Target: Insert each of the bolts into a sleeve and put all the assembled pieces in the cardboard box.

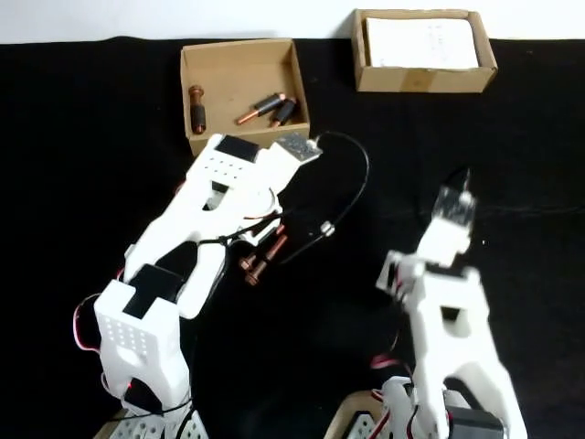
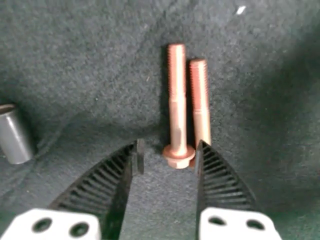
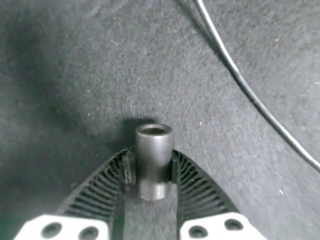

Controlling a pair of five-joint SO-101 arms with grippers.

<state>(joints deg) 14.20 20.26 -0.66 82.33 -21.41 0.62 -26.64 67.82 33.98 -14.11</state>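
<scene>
Cardboard box (image 1: 239, 78) number one sits at the upper left of centre in the high view, with three assembled pieces in it: one (image 1: 196, 108) by the left wall and two (image 1: 263, 106) (image 1: 285, 112) close together at the right. A second box (image 1: 420, 80), upper right, holds white paper (image 1: 420, 43).

Two white arms stand below them, the left arm (image 1: 196, 229) left of centre and the right arm (image 1: 448, 302) at lower right. A black cable (image 1: 352, 197) curves between them.

Two copper bolts (image 2: 176, 100) (image 2: 200, 100) lie side by side on the black cloth. The left gripper (image 2: 170, 152) is part open, its fingers either side of the bolt heads.

Two sleeves remain. The right gripper (image 3: 152, 165) is clamped on one sleeve (image 3: 153, 150); the other sleeve (image 2: 14, 132) lies loose at the left edge of the left wrist view.
</scene>
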